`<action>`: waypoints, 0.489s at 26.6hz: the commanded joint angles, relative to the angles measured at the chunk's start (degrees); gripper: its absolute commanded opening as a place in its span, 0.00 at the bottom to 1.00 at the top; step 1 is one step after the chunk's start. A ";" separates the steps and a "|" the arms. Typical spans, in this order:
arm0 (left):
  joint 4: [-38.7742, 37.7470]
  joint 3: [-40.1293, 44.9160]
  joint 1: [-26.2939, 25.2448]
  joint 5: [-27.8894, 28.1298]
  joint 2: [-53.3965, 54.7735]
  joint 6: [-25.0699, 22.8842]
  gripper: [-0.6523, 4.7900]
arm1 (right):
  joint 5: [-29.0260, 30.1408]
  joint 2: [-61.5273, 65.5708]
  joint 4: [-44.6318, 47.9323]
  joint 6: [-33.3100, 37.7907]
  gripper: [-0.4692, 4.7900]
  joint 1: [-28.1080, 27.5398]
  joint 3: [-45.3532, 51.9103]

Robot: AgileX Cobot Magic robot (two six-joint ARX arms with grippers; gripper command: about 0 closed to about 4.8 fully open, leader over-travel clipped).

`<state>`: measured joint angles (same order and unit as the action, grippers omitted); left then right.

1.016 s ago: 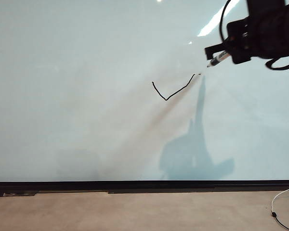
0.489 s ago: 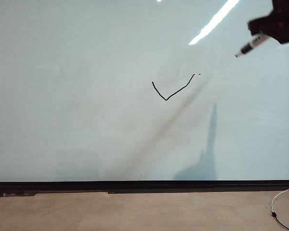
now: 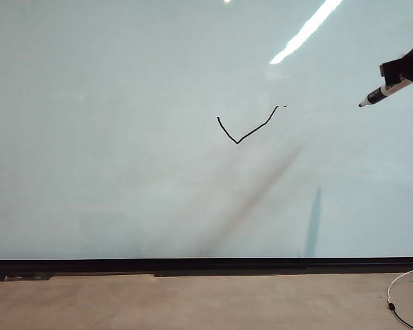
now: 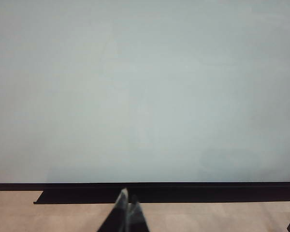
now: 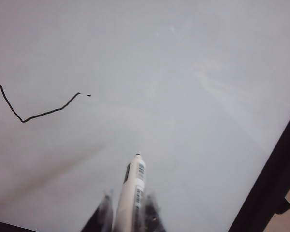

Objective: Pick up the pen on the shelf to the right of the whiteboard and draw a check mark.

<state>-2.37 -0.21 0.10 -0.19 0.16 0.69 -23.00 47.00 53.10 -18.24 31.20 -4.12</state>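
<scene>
The whiteboard (image 3: 124, 192) fills most of the exterior view, with a thin black check mark (image 3: 246, 128) drawn near its middle. My right gripper (image 3: 403, 71) is at the right edge of that view, shut on the pen (image 3: 384, 92), whose black tip points down-left, off the board and well right of the check mark. The right wrist view shows the pen (image 5: 131, 191) between the right gripper's (image 5: 128, 208) jaws, with the check mark (image 5: 36, 107) beyond it. My left gripper (image 4: 127, 208) hangs shut and holds nothing, in front of the board's black lower frame (image 4: 183, 186). The shelf is not in view.
A brown floor strip (image 3: 193, 302) runs below the whiteboard's frame. A thin white cable (image 3: 399, 295) curls at the lower right corner. The board's black right frame edge (image 5: 275, 174) crosses the right wrist view.
My right gripper has carried the pen to the right and slightly down, away from the check mark's end. Its shadow on the board has shrunk and slid right. The left arm has not moved.
</scene>
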 commanded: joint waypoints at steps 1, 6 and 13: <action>0.72 -0.17 0.02 0.00 0.02 -0.24 0.11 | -1.14 -1.90 1.14 0.44 0.08 -0.04 1.55; 0.70 -0.15 0.02 0.00 0.02 -0.24 0.11 | -2.86 -6.69 -1.73 0.50 0.08 -0.04 3.96; 0.72 -0.17 0.02 -0.02 0.02 -0.24 0.11 | -3.61 -16.22 -13.42 0.50 0.08 -0.24 4.09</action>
<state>-2.37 -0.21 0.10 -0.21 0.16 0.71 -25.91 32.16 41.98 -17.98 31.09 0.16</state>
